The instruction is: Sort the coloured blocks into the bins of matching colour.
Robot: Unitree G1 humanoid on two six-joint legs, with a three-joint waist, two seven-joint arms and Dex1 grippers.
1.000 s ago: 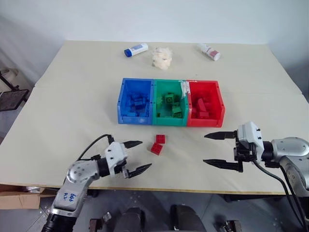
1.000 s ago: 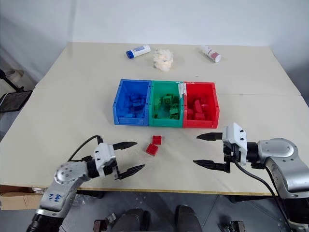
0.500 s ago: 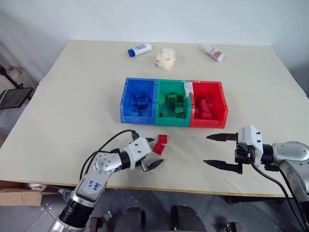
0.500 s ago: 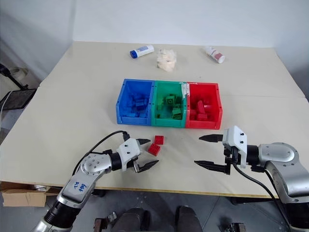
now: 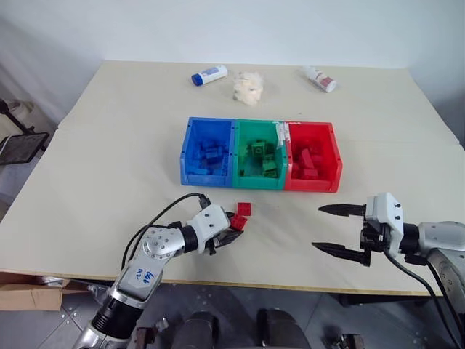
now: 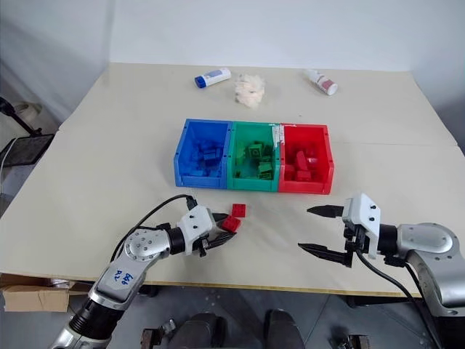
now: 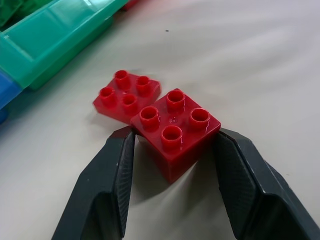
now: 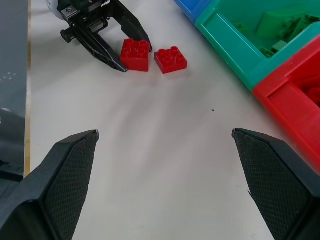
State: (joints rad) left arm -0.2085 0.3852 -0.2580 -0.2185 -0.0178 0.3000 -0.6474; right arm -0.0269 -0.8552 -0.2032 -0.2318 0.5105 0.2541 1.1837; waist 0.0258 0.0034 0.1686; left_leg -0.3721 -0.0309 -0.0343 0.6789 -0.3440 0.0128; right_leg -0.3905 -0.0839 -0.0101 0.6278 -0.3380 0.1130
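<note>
left gripper (image 5: 234,231) fingers (image 7: 112,175) pressed on near red block (image 7: 176,131) on counter (image 5: 109,167), second red block (image 7: 127,94) just beyond, bins (image 5: 260,154) farther, right gripper (image 5: 336,230) fingers wide, empty

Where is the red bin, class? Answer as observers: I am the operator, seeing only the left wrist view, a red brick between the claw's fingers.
Observer: The red bin is the right end of the row, beside the green bin.
Operator: Is the right claw in the way?
Observer: No, the right claw hangs open over bare table, right of the gripped red brick.
Operator: Anything else out there?
Observer: A blue-capped bottle, a red-capped bottle and a fluffy wad at the far edge.
</note>
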